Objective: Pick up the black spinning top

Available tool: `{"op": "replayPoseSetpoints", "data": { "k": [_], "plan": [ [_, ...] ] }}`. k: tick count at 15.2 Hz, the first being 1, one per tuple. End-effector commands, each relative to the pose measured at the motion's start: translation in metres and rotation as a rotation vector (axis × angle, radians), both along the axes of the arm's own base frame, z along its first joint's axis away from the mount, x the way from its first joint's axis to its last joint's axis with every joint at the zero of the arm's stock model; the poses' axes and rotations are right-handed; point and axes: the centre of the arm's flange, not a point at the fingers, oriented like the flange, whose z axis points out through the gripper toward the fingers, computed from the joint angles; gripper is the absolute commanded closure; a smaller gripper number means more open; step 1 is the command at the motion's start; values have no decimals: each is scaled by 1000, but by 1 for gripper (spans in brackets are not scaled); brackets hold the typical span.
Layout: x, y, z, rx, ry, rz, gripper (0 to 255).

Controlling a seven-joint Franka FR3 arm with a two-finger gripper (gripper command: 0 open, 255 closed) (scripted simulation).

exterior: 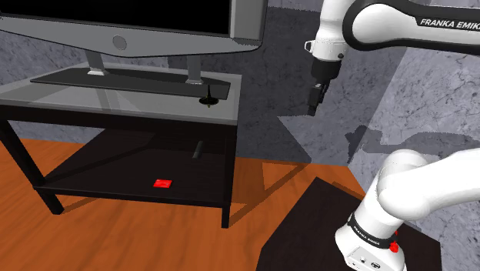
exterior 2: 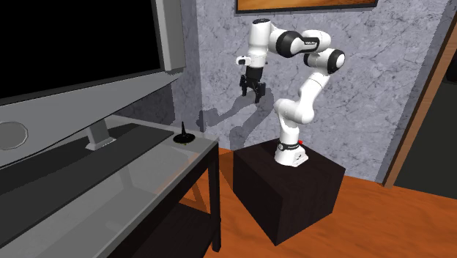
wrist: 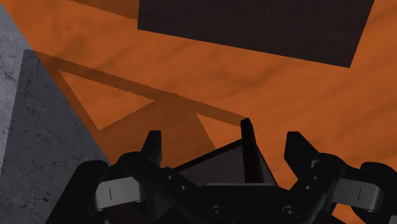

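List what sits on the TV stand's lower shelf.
A small red item lies on the dark shelf. The shelf's back is in shadow under the tabletop, but a dark rod-like object can be made out there.

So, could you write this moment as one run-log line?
claw: open, empty, in air beside table | black spinning top: upright on TV table, near its corner | grasp: not yet done

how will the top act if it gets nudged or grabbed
The top stands upright on a round body, so a nudge would probably tip and roll it. It sits near the table edge, so it might fall off. Small, so likely light.
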Motion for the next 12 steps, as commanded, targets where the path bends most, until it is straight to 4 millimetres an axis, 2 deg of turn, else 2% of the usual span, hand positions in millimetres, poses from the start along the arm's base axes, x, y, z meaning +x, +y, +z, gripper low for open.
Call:
{"op": "replayPoseSetpoints", "data": {
  "k": [1, 12],
  "plan": [
    [0, 0, 0, 0, 0, 0, 0],
    [118, 26, -21, 162, -111, -78, 0]
  ]
}}
